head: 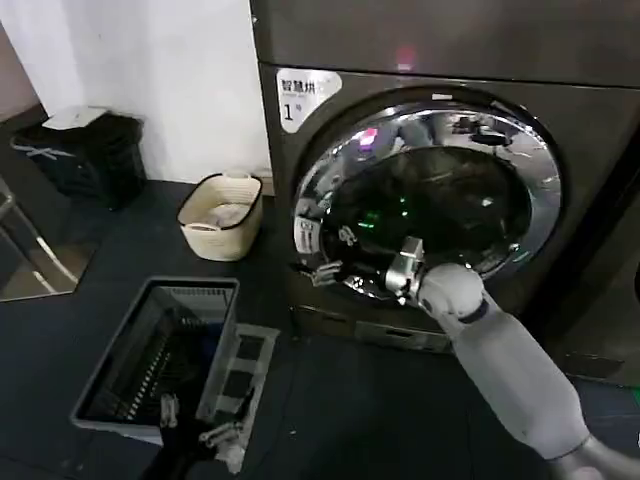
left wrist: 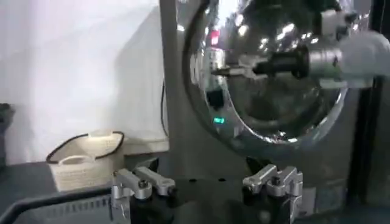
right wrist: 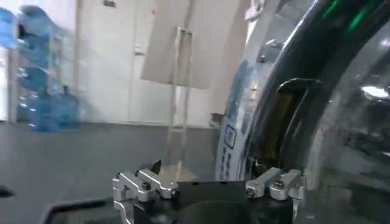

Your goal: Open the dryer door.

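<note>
Dark flooring runs up to the dryer, whose dryer door sits shut in its front. With jaws spread wide, the right gripper reaches the chrome ring's lower left edge, so the grasp step seems underway; next it must hook that edge and pull. Low beside the grey laundry basket, the left gripper waits open.

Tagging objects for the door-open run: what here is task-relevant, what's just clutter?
Job:
- dryer
- dryer door, chrome ring, not swung out
- right gripper, at the door's left rim, open
- left gripper, low over the floor, open, idle

Lying about:
- grey basket
- cream basket
- black bin
</note>
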Robot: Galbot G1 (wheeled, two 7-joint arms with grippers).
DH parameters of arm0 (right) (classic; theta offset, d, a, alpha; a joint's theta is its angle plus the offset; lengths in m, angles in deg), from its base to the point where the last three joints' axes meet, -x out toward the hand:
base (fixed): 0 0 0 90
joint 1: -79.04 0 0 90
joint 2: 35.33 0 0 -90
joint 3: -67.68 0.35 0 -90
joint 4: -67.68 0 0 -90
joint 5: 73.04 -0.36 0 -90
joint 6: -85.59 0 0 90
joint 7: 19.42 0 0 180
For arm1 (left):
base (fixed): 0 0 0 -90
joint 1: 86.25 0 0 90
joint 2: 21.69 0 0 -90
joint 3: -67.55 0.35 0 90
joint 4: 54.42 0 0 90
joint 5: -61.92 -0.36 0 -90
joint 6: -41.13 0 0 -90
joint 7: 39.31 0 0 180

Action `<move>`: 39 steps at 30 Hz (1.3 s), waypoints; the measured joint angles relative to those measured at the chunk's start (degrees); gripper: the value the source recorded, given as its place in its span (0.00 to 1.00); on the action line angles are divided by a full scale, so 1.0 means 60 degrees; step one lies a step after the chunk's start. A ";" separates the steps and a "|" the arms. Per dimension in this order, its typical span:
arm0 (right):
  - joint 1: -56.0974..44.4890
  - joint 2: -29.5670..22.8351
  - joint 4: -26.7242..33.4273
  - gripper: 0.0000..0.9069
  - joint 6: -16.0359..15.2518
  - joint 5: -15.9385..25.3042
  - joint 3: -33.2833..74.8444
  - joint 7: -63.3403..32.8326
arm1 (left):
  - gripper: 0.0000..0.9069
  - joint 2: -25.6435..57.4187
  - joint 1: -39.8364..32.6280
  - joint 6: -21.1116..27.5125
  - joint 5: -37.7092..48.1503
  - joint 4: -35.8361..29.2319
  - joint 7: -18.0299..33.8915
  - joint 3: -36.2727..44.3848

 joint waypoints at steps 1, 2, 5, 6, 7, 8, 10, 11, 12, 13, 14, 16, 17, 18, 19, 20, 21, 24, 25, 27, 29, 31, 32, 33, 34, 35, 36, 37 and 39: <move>-0.0080 0.0086 -0.0118 1.00 0.0005 -0.0026 0.0076 0.0198 | 1.00 0.0151 -0.0133 0.0084 0.0216 0.0081 0.0001 -0.0101; -0.0177 0.0181 -0.0248 1.00 0.0005 -0.0062 0.0156 0.0388 | 1.00 0.0301 -0.0251 0.0166 0.0414 0.0136 0.0021 -0.0172; -0.0507 0.0463 -0.0626 1.00 -0.0079 -0.0127 0.0394 0.0828 | 1.00 0.0867 -0.0634 0.0519 0.1188 0.0293 0.0086 -0.0238; -0.0621 0.0549 -0.0749 1.00 -0.0131 -0.0162 0.0472 0.0936 | 1.00 0.1069 -0.0747 0.0547 0.1403 0.0350 0.0112 -0.0235; -0.0742 0.0636 -0.0866 1.00 -0.0166 -0.0219 0.0557 0.1041 | 1.00 0.1290 -0.0889 0.0516 0.1659 0.0424 0.0174 -0.0216; -0.0885 0.0730 -0.1011 1.00 -0.0179 -0.0253 0.0653 0.1163 | 1.00 0.1558 -0.1078 0.0509 0.1974 0.0513 0.0204 -0.0177; -0.1157 0.0916 -0.1254 1.00 -0.0146 -0.0241 0.0853 0.1389 | 1.00 0.2014 -0.1458 0.0570 0.2585 0.0704 0.0317 -0.0069; -0.1305 0.1015 -0.1382 1.00 -0.0117 -0.0267 0.0967 0.1518 | 1.00 0.2256 -0.1670 0.0625 0.2909 0.0808 0.0384 -0.0007; -0.1463 0.1122 -0.1523 1.00 -0.0103 -0.0326 0.1089 0.1670 | 1.00 0.2525 -0.1938 0.0635 0.3236 0.0918 0.0397 0.0064; -0.1612 0.1215 -0.1641 1.00 -0.0074 -0.0374 0.1206 0.1785 | 1.00 0.2775 -0.2192 0.0586 0.3530 0.1040 0.0342 0.0150; -0.1772 0.1318 -0.1775 1.00 -0.0029 -0.0412 0.1337 0.1917 | 1.00 0.3032 -0.2450 0.0519 0.3806 0.1174 0.0270 0.0258; -0.2106 0.1531 -0.2021 1.00 0.0104 -0.0487 0.1616 0.2116 | 1.00 0.3537 -0.2997 0.0523 0.4336 0.1465 0.0225 0.0502; -0.2271 0.1629 -0.2131 1.00 0.0134 -0.0537 0.1750 0.2149 | 1.00 0.3768 -0.3286 0.0522 0.4592 0.1615 0.0203 0.0653; -0.2442 0.1736 -0.2246 1.00 0.0173 -0.0543 0.1887 0.2189 | 1.00 0.3993 -0.3573 0.0522 0.4805 0.1764 0.0170 0.0826; -0.2607 0.1844 -0.2339 1.00 0.0207 -0.0541 0.2025 0.2252 | 1.00 0.4232 -0.3920 0.0524 0.5087 0.1949 0.0105 0.1037; -0.2767 0.1925 -0.2419 1.00 0.0243 -0.0549 0.2168 0.2329 | 1.00 0.4459 -0.4238 0.0524 0.5381 0.2146 0.0004 0.1248; -0.2939 0.2014 -0.2506 1.00 0.0289 -0.0570 0.2315 0.2454 | 1.00 0.4682 -0.4581 0.0532 0.5663 0.2344 -0.0082 0.1481; -0.3460 0.2219 -0.2740 1.00 0.0381 -0.0610 0.2754 0.2835 | 1.00 0.5253 -0.5652 0.0666 0.6566 0.2977 -0.0369 0.2197; -0.3636 0.2262 -0.2819 1.00 0.0393 -0.0591 0.2889 0.2923 | 1.00 0.5400 -0.5972 0.0681 0.6780 0.3163 -0.0481 0.2416; -0.3950 0.2311 -0.2926 1.00 0.0398 -0.0583 0.3132 0.3051 | 1.00 0.5720 -0.6647 0.0700 0.7326 0.3599 -0.0830 0.2966; -0.4281 0.2344 -0.3029 1.00 0.0407 -0.0582 0.3395 0.3154 | 1.00 0.5969 -0.7330 0.0706 0.7631 0.3996 -0.0978 0.3544; -0.4661 0.2390 -0.3132 1.00 0.0429 -0.0582 0.3723 0.3287 | 1.00 0.6133 -0.8131 0.0719 0.7929 0.4376 -0.1008 0.4233; -0.4853 0.2397 -0.3194 1.00 0.0430 -0.0582 0.3891 0.3377 | 1.00 0.6161 -0.8534 0.0722 0.7976 0.4525 -0.1043 0.4570; -0.5041 0.2397 -0.3235 1.00 0.0433 -0.0582 0.4074 0.3419 | 1.00 0.6175 -0.8963 0.0687 0.7987 0.4698 -0.1079 0.4940; -0.5213 0.2398 -0.3265 1.00 0.0447 -0.0585 0.4267 0.3445 | 1.00 0.6175 -0.9444 0.0645 0.8028 0.4880 -0.1085 0.5361; -0.5375 0.2398 -0.3277 1.00 0.0470 -0.0588 0.4467 0.3461 | 1.00 0.6170 -0.9854 0.0621 0.8069 0.5023 -0.1093 0.5723; -0.5537 0.2393 -0.3276 1.00 0.0490 -0.0593 0.4676 0.3472 | 1.00 0.6147 -1.0259 0.0592 0.8072 0.5183 -0.1117 0.6096; -0.5715 0.2373 -0.3264 1.00 0.0515 -0.0627 0.4908 0.3499 | 1.00 0.6118 -1.0635 0.0567 0.8059 0.5316 -0.1146 0.6457; -0.6049 0.2346 -0.3200 1.00 0.0547 -0.0730 0.5411 0.3510 | 1.00 0.6030 -1.1394 0.0521 0.8042 0.5612 -0.1173 0.7172</move>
